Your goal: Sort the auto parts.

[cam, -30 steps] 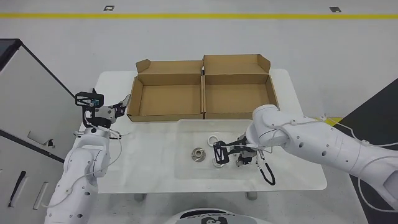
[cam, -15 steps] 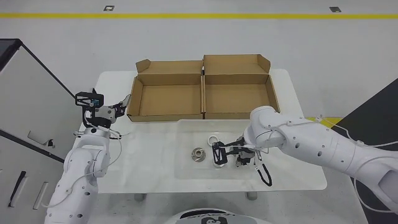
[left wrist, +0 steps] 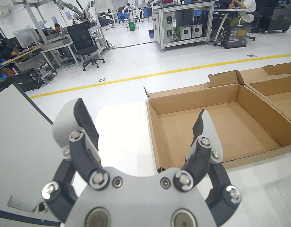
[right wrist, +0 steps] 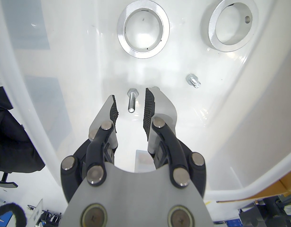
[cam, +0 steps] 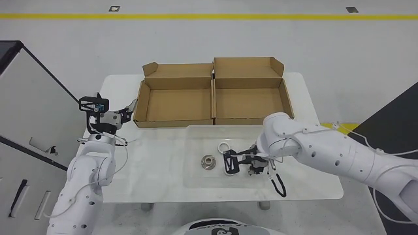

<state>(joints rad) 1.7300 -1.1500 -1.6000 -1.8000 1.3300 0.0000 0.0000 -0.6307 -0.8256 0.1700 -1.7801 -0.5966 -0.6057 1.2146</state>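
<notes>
Glossy white arms [cam: 326, 153]; silver end effectors [right wrist: 130, 95] [left wrist: 140, 107], black linkages, ribbed pads [right wrist: 149, 105].

No legible txt, labels or nos. anywhere.

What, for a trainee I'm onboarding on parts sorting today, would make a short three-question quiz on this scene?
1. True or false: the cardboard box in front of the left pincer already holds parts.
2. Which part lies between the fingertips of the right pincer? A. long bolt B. spark plug C. rubber hose
3. Fill in: the left pincer stands ___ (open/shut).

Key: 1 false; 2 A; 3 open.
</notes>
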